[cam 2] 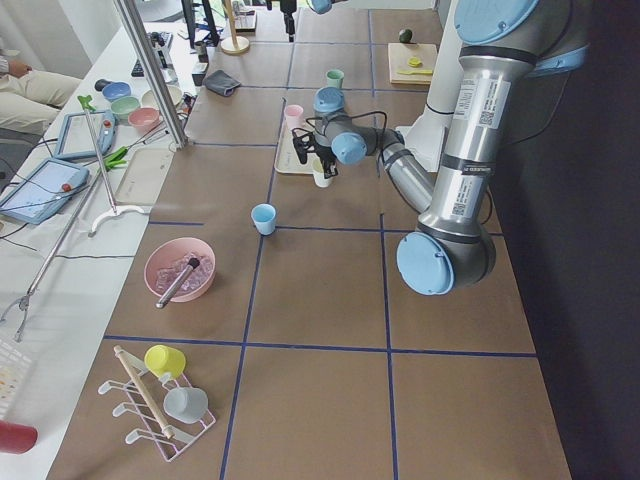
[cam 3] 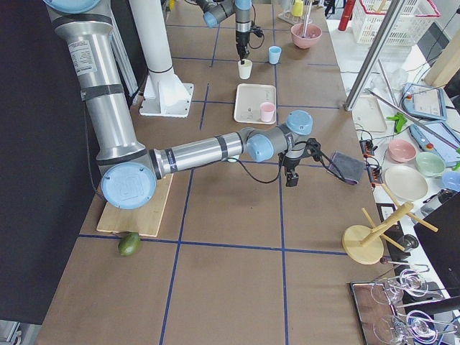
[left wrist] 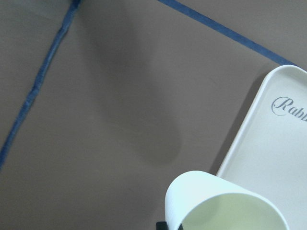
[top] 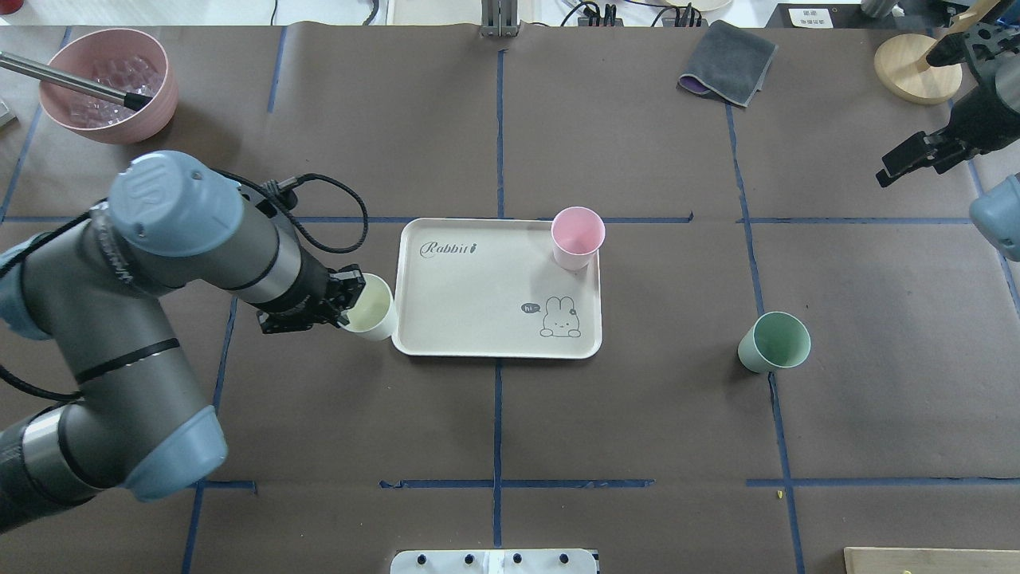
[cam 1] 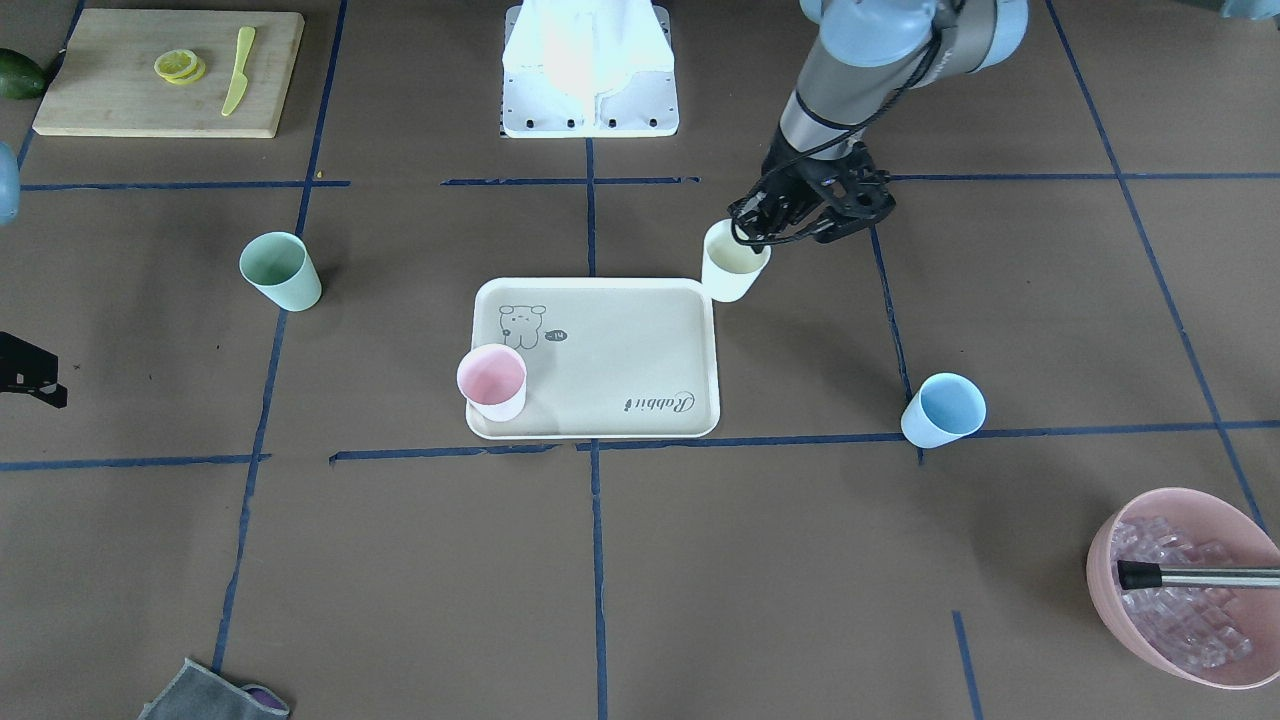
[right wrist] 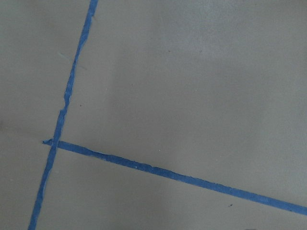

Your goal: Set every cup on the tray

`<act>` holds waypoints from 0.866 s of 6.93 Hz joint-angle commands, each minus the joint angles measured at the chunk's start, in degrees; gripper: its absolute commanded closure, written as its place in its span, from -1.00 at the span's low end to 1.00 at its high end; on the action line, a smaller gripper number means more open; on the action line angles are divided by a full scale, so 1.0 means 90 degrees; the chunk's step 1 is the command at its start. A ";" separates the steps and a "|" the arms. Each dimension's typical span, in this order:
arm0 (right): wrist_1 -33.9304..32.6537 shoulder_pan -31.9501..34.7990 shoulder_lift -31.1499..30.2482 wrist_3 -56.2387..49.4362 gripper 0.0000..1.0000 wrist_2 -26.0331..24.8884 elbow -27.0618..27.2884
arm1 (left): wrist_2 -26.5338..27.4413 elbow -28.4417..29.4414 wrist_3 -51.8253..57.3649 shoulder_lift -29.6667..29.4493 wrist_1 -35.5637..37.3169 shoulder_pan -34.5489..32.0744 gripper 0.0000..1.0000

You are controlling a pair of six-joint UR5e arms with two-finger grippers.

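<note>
One cup only in a grip: holding the cream-white cup [cam 1: 735, 262] upright by its rim, right at the tray's [cam 1: 610, 350] short edge on the robot's left, by the corner nearest the robot's base, overlapping the raised white rim in the overhead view. Keeping its base a little clear of the counter [cam 1: 700, 560].

Leaving nearly all of the tray's floor bare, with only the pale pink cup [cam 1: 491, 381] standing upright in the far corner on the robot's right. Putting nothing but the rim between the cream-white cup and that open floor.

Showing the mint green cup [cam 1: 281, 270] upright well off the tray's right side and the light blue cup [cam 1: 943, 409] upright well off its left, farther out, each ringed by brown counter and blue tape lines [cam 1: 596, 560]. Lying well clear at the margins: pink bowl [top: 119, 131] far left, cutting board [cam 1: 120, 90] near right, grey cloth [top: 729, 62] at the far edge.

Clamping the left tool [cam 1: 752, 238] on the cup's wall on the side turned away from the tray, jaws narrowed onto it. Hanging the right tool [top: 886, 175] far out to the right, past the mint green cup; not managing to tell how wide its jaws are standing.
</note>
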 commanded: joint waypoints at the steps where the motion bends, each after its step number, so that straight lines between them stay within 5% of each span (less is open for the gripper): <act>1: 0.0000 0.0000 0.0000 0.0001 -0.99 0.0000 0.0013 | 0.0211 0.0791 -0.0457 -0.0679 -0.0012 0.0214 1.00; 3: 0.0000 0.0000 -0.0010 0.0001 -0.99 0.0000 0.0003 | 0.0299 0.0882 -0.0448 -0.0681 -0.0012 0.0331 0.88; 6: 0.0000 0.0000 -0.0010 0.0001 -0.99 0.0000 0.0023 | 0.0494 0.0806 -0.0351 -0.0681 -0.0002 0.0400 -0.99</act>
